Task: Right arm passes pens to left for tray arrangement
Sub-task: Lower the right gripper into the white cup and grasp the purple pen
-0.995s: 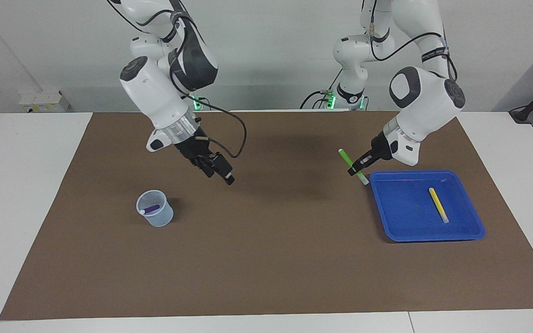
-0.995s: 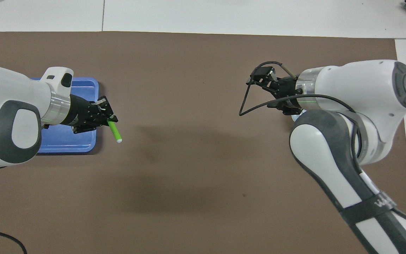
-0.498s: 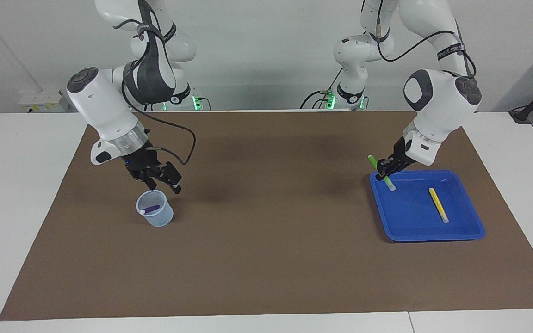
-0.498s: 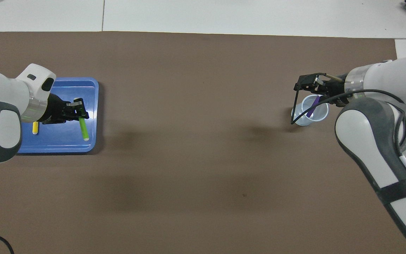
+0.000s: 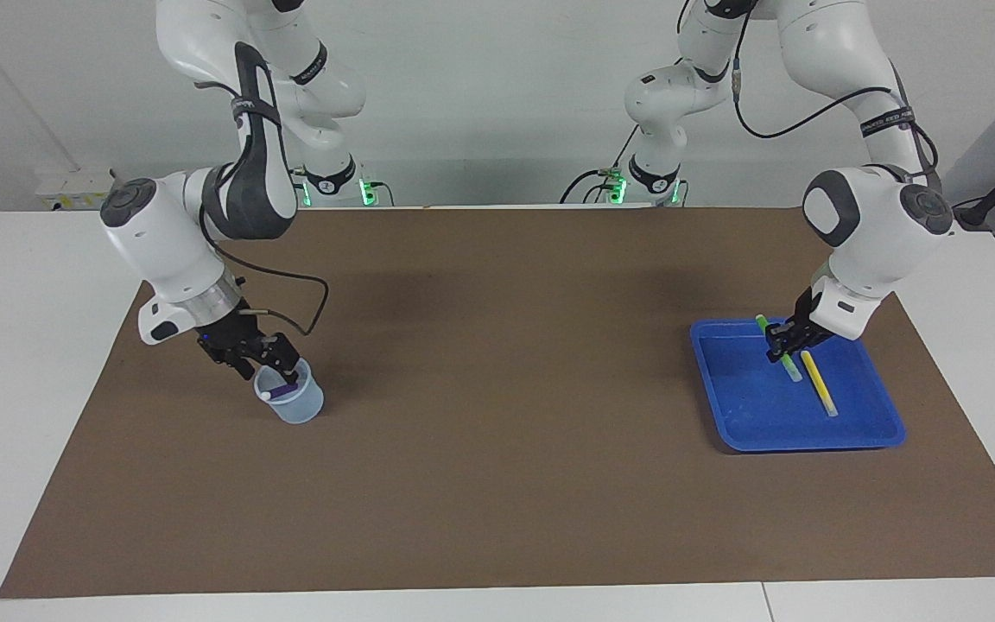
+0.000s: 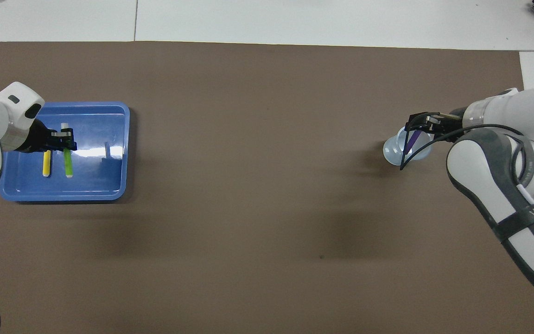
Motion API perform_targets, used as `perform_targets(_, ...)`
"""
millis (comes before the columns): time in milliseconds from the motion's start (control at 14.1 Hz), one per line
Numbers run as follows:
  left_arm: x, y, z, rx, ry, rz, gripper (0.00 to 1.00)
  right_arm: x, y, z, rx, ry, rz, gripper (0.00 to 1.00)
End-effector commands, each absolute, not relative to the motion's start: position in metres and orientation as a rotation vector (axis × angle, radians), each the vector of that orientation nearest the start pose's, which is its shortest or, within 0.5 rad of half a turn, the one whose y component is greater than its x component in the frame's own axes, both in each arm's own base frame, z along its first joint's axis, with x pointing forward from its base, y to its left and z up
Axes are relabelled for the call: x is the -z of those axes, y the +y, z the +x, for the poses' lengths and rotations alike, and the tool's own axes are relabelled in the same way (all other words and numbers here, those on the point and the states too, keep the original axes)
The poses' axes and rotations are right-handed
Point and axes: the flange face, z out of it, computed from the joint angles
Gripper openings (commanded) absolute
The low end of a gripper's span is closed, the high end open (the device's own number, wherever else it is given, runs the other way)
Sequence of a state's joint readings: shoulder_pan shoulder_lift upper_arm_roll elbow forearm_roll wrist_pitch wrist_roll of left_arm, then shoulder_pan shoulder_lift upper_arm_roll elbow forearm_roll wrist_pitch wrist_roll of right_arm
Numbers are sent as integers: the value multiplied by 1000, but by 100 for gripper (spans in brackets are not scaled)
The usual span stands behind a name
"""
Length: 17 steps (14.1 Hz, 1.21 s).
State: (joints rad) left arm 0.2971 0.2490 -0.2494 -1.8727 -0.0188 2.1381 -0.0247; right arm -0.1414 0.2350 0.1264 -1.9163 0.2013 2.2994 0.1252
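Observation:
The blue tray (image 5: 748, 406) (image 6: 100, 176) lies at the left arm's end of the table, and a yellow pen (image 5: 819, 383) (image 6: 46, 164) lies flat in it. My left gripper (image 5: 781, 348) (image 6: 65, 143) hangs low over the tray, shut on the green pen (image 5: 789, 367) (image 6: 68, 163). That pen is nearly level, beside the yellow one. The purple pen (image 5: 284, 392) (image 6: 412, 141) leans inside a clear cup (image 5: 299, 408) (image 6: 394, 155) at the right arm's end. My right gripper (image 5: 277, 370) (image 6: 422, 124) is open at the cup's rim, over the purple pen.
A brown mat (image 5: 497, 484) covers most of the white table (image 5: 40, 363). A black cable (image 5: 294, 298) loops from the right wrist above the cup. Both arms' bases stand at the table's robot end.
My left gripper has carried the green pen from beside the tray to over it and lowered it next to the yellow pen. My right gripper has swung from mid-mat down to the cup.

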Motion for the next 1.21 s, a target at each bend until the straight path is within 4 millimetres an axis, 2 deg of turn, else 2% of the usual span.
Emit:
perform_targets(0,-366,61,640,46,-50,-3174,0,-387,1,625,254,314,-2963,72)
perform_targets(71,-357,72,649,49,-3,-3162,0,-381,0,627,255,308,-2970,66)
perform_targets(142,-362,69,655,66,19,-3155,0,-376,0,629,260,308,-2971,61)
perform_targets(284,-366,67,658,78,20,-3156,0,-374,1,629,260,305,-2972,48)
perform_targets(427,-357,67,656,62,19,-3160,0,-374,0,629,260,307,-2972,35)
perform_targets(640,-346,69,651,54,27,-3160,0,-374,0,629,258,307,-2972,28)
perform_targets(782,-335,71,646,72,25,-3159,0,-374,-2,629,259,310,-2974,15)
perform_targets(995,-326,70,641,69,37,-3152,0,-374,-4,629,261,315,-2973,0)
perform_targets(1138,-315,67,633,55,43,-3155,0,-374,-5,629,261,317,-2973,0)
